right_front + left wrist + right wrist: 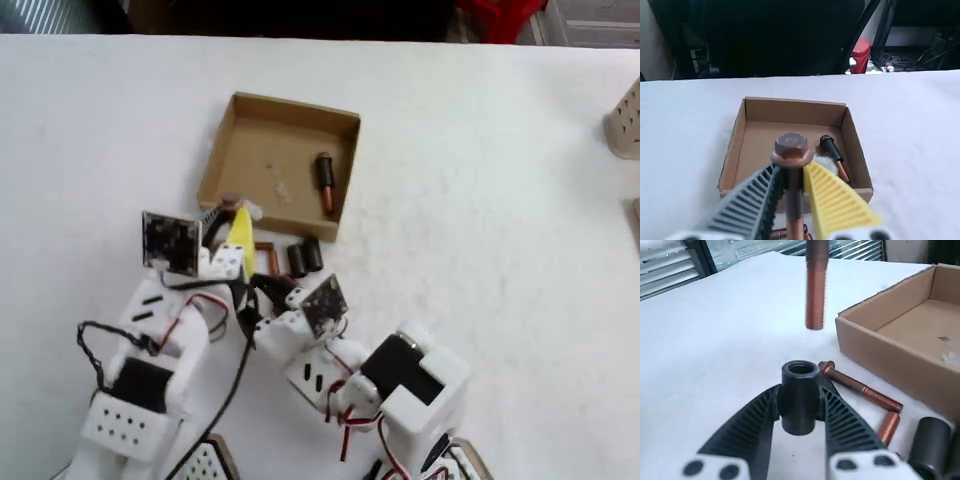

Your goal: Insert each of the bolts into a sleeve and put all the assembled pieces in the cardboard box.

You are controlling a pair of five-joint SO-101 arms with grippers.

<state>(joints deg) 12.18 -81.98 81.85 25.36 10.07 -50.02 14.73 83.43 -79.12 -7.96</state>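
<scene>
My left gripper (792, 172) is shut on a copper bolt (791, 150), holding it upright with the head up, just in front of the cardboard box (790, 111). The box holds one assembled bolt and sleeve (832, 154) (325, 183). My right gripper (800, 392) is shut on a black sleeve (799, 390), standing upright with its hole facing up. The held bolt's threaded end (815, 285) hangs above the sleeve, apart from it. In the high view the left gripper (236, 222) and right gripper (262, 287) sit close together near the box's front wall (268, 222).
Two loose bolts (860, 387) (888, 427) and a spare black sleeve (932, 445) lie on the table between the sleeve I hold and the box. Two loose sleeves (305, 257) show beside the box. A pale perforated block (625, 120) stands at the far right edge.
</scene>
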